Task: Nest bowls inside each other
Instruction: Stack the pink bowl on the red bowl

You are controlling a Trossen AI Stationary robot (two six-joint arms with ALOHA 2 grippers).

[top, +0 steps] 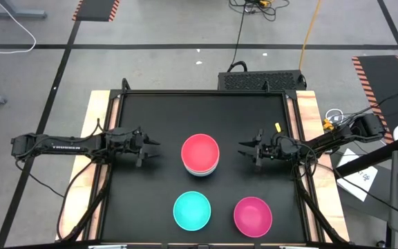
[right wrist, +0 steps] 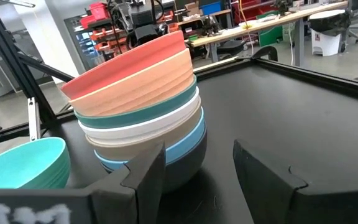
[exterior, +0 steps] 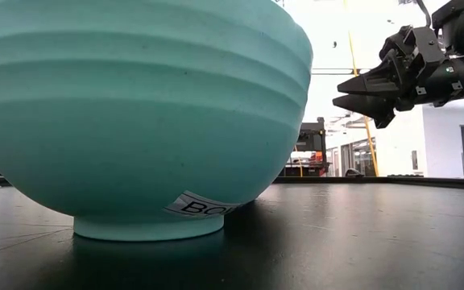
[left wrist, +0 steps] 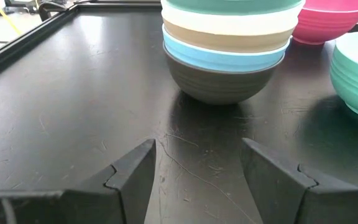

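Note:
A stack of several nested bowls [top: 200, 156] stands on its dark bottom bowl's foot at the table's middle, with a red-pink bowl [right wrist: 123, 59] on top. A turquoise bowl [top: 192, 210] and a magenta bowl [top: 253, 215] stand apart near the front edge, each upright on its foot. My left gripper [top: 155, 147] hovers open left of the stack, pointing at it. My right gripper [top: 242, 147] hovers open right of the stack, also pointing at it. In the wrist views the stack [left wrist: 229, 56] [right wrist: 145, 124] lies ahead of each pair of open fingers, untouched.
The black table top [top: 150, 117] is ringed by a raised dark frame [top: 206, 93]. A small yellow piece [top: 278, 126] lies at the far right. Bare table shows behind the stack and between it and the two front bowls.

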